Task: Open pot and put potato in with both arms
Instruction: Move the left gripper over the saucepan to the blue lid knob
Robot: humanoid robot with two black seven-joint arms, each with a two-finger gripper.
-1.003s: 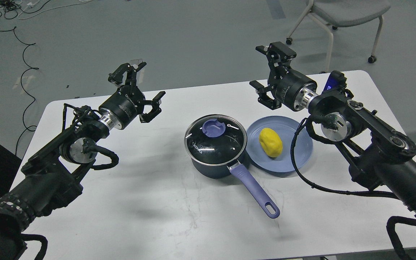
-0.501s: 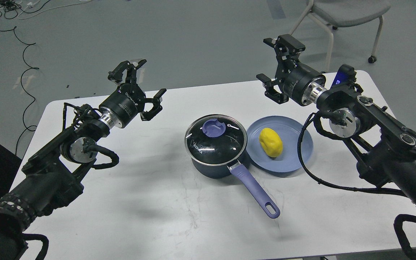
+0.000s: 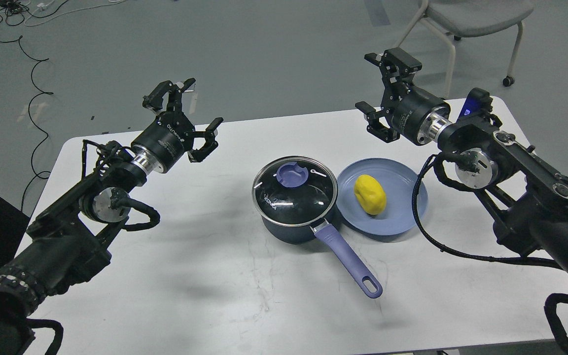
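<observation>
A dark pot point(image 3: 291, 227) with a long purple handle point(image 3: 348, 259) stands at the table's middle. Its glass lid point(image 3: 294, 192) with a purple knob point(image 3: 292, 174) is on it. A yellow potato point(image 3: 370, 194) lies on a blue plate point(image 3: 407, 209) just right of the pot. My left gripper point(image 3: 185, 118) is open and empty, raised above the table's back left, well left of the pot. My right gripper point(image 3: 380, 91) is open and empty, raised above the table's back edge, behind the plate.
The white table point(image 3: 215, 276) carries only the pot and the plate. A grey chair point(image 3: 466, 19) stands on the floor behind the table at the right. Cables point(image 3: 32, 74) run over the floor at the back left.
My right gripper has moved up and to the right, away from the plate. My left gripper has barely moved. Pot, lid and potato have not moved.
</observation>
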